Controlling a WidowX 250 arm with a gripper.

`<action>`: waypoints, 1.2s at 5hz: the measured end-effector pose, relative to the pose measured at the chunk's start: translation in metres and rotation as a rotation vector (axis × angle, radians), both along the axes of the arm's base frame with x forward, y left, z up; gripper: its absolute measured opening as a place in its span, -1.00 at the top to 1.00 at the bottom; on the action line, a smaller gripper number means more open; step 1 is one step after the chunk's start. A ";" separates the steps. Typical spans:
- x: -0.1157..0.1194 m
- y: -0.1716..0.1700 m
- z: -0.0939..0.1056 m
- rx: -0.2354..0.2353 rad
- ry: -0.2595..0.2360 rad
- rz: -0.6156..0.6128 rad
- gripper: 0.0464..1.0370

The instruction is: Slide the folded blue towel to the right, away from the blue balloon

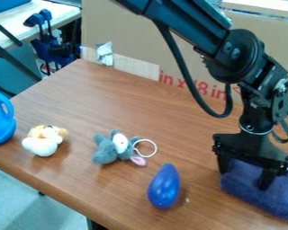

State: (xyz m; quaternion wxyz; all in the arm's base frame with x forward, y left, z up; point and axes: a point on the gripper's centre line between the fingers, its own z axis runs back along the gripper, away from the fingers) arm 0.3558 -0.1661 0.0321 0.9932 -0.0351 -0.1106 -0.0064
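Observation:
At the right side of the table, the black gripper (245,178) hangs low over a folded dark blue cloth (258,196). Its two fingers stand apart, one by the cloth's left edge and the other in front of its upper face, with blue fabric visible between them. Left of the cloth lies a shiny blue egg-shaped object (164,186). A grey plush toy (108,150) with a white ring (147,141) rests near the middle. Farther left is a small white and tan plush toy (43,140).
A bright blue plastic jug or bottle (0,117) stands at the far left edge. Behind the wooden table (116,96) rises a cardboard panel (170,49) with red print. Blue clamps (47,38) are beyond the table at the upper left.

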 end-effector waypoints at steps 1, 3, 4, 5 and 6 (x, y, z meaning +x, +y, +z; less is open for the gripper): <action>0.012 0.001 0.003 -0.024 -0.061 0.029 -0.93; 0.048 0.014 0.014 -0.115 -0.121 0.138 -0.93; 0.070 0.016 0.019 -0.149 -0.140 0.149 -0.93; 0.078 0.014 0.027 -0.164 -0.154 0.150 -0.93; 0.066 0.013 0.019 -0.137 -0.129 0.157 -0.93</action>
